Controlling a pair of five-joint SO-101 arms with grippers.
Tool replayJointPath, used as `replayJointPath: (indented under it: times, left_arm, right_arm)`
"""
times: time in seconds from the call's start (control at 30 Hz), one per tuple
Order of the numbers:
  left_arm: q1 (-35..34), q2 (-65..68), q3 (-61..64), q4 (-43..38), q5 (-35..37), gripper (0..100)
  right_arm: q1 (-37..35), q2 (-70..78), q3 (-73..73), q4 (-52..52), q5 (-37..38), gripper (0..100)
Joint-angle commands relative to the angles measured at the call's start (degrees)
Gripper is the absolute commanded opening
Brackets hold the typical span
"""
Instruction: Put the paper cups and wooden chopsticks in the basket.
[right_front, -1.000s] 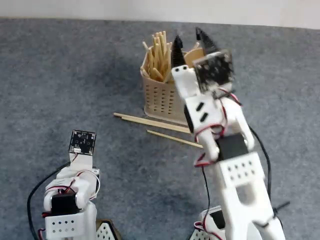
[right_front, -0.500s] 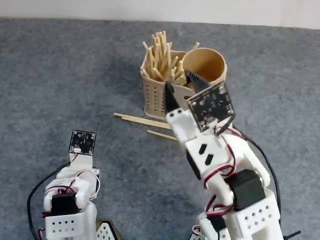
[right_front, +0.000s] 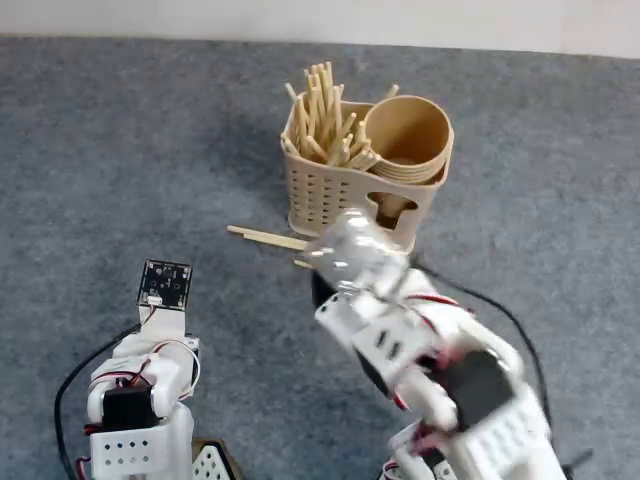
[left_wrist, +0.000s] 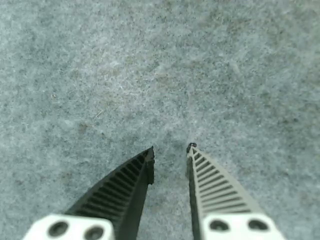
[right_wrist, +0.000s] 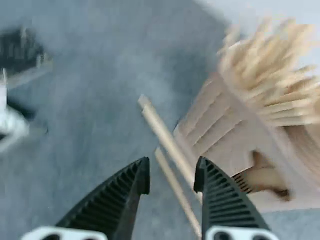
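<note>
No word, number or sign can be read anywhere. The small dark circuit board (right_front: 165, 284) mounted behind the left claw (left_wrist: 171, 148) may carry tiny markings, too small to make out.

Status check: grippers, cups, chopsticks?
Left gripper open, empty, over grey carpet. Right gripper open above three loose wooden chopsticks beside beige slotted plastic basket. Brown paper cups already in basket. Nothing in the way.
</note>
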Motion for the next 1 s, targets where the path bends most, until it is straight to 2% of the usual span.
replayJointPath:
  times: [0.0, 0.2, 0.43, 0.67, 0.97]
  left_arm:
    - [-0.31, 0.04, 1.19, 0.26, 0.35, 12]
    - [-0.31, 0.04, 1.19, 0.26, 0.35, 12]
    - [-0.31, 0.04, 1.19, 0.26, 0.35, 12]
    - [-0.31, 0.04, 1.19, 0.26, 0.35, 12]
    - [-0.31, 0.04, 1.19, 0.26, 0.35, 12]
  right_arm:
    - [-1.1, 8.66, 2.33, 0.31, 4.31, 15.8]
    - [-1.27, 25.1, 2.95, -1.36, 6.68, 16.0]
    - [1.89, 41.98, -5.05, -4.62, 12.13, 16.2]
    - [5.32, 57.1, -17.45, -4.62, 13.71, 30.7]
    - [5.67, 73.27, -29.41, -4.62, 18.46, 31.5]
